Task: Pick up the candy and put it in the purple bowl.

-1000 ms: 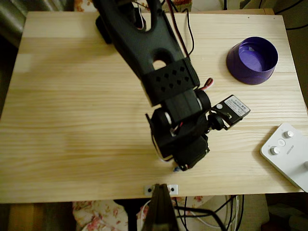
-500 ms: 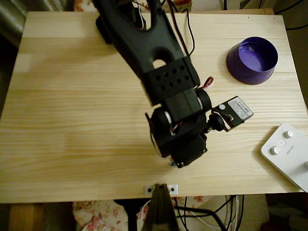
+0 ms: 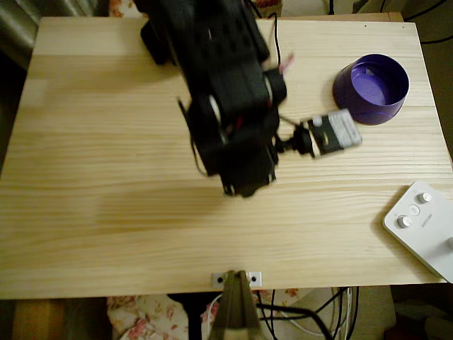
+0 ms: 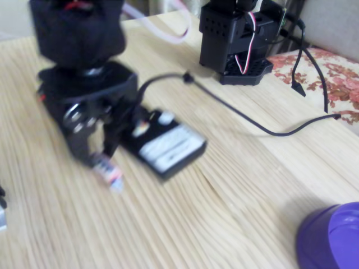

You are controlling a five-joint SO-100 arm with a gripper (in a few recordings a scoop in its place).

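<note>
Above wood-grain table (image 4: 263, 168), pincer (image 4: 100, 162) gripping candy (image 4: 109, 174)

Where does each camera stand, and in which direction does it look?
Overhead view: above the table, looking straight down; the black arm, blurred, reaches in from the top edge.
Fixed view: low beside the table, looking across it toward the arm's base; the gripper holds the candy.
Both views share the arm, the wooden table and the purple bowl.

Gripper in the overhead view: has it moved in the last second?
Yes. The gripper has pulled up the picture, away from the metal bracket on the table's near edge. The purple bowl has stayed put.
</note>
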